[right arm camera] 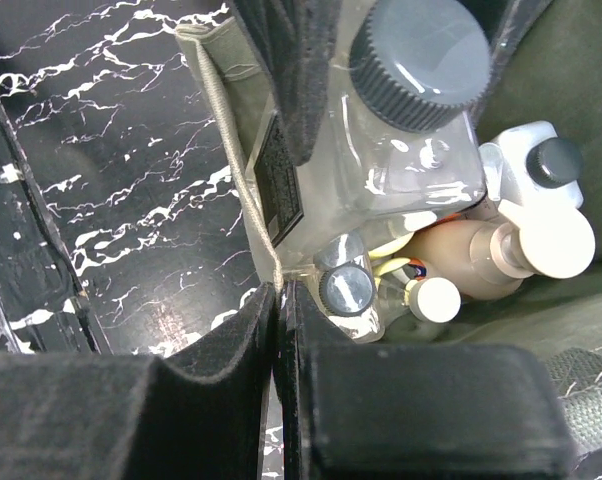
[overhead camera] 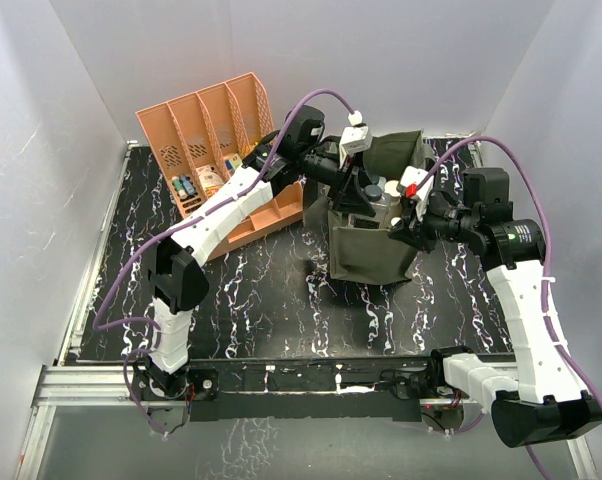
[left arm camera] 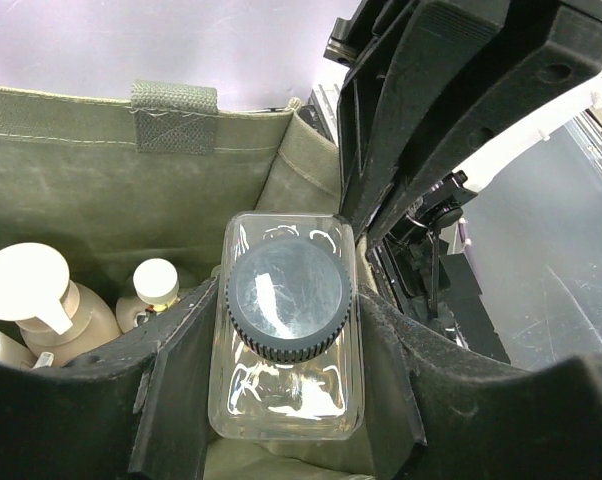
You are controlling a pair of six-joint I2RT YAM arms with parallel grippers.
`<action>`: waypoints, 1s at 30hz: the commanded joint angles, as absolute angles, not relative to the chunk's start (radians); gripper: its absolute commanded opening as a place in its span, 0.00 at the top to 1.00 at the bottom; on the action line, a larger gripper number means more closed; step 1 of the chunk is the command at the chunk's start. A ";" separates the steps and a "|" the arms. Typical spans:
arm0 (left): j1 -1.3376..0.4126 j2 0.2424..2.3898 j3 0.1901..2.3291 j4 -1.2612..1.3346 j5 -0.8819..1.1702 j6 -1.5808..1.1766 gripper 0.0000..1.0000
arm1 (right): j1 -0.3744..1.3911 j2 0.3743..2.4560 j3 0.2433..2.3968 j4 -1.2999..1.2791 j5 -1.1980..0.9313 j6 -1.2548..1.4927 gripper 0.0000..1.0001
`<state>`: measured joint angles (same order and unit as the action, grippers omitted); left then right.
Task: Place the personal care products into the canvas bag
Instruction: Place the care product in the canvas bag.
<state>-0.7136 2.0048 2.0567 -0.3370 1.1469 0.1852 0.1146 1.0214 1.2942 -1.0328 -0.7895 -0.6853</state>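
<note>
A black tabletop (overhead camera: 271,290) veined with white, closed in by white walls, carries the olive canvas bag (overhead camera: 366,255) at the centre of the top view. A salmon slotted rack (overhead camera: 196,120) stands at upper left, with small colourful boxes (overhead camera: 209,180) in its lower slots. The left claw (left arm camera: 286,395) grips a clear bottle (left arm camera: 286,300) with a dark ribbed cap, 1 padded finger on each side. It holds the bottle inside the bag's mouth, at the centre of the left wrist view. Deeper in the bag, at lower left of that view, stand 3 more products: a tan pump bottle (left arm camera: 56,310), a white-capped bottle (left arm camera: 156,285) and a white bottle at the left edge. The right claw (right arm camera: 278,330) is closed, pinching the bag's seamed rim, at the bag's right edge in the top view.
</note>
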 commanded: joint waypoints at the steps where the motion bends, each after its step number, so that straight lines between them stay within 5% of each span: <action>1: -0.725 1.903 2.108 -0.333 1.257 0.146 1.00 | 0.105 0.976 1.341 -0.909 -0.785 -0.589 0.92; 30: -0.733 1.883 1.912 -0.318 1.070 0.191 1.00 | 0.118 1.022 1.391 -0.863 -0.700 -0.669 0.92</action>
